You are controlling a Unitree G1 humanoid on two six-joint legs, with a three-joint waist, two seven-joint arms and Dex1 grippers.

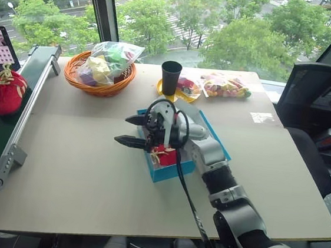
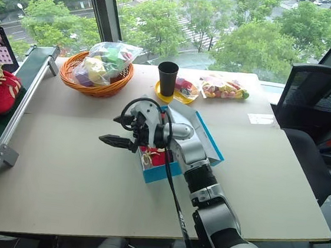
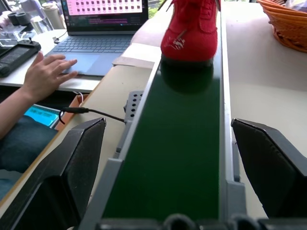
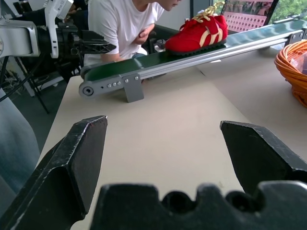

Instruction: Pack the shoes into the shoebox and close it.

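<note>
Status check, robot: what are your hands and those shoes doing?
Both grippers open, empty: right gripper, left gripper. One shoe in shoebox; other shoe on conveyor. Nothing blocking.

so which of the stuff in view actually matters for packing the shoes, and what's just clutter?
Job:
- red shoe on the conveyor
- red shoe in the box
- turquoise shoebox, lid open
- right gripper, open, empty
- left gripper, open, facing the belt

Clutter:
- orange basket with a bag
- black cup
- yellow plate
- candy bag
- laptop
</note>
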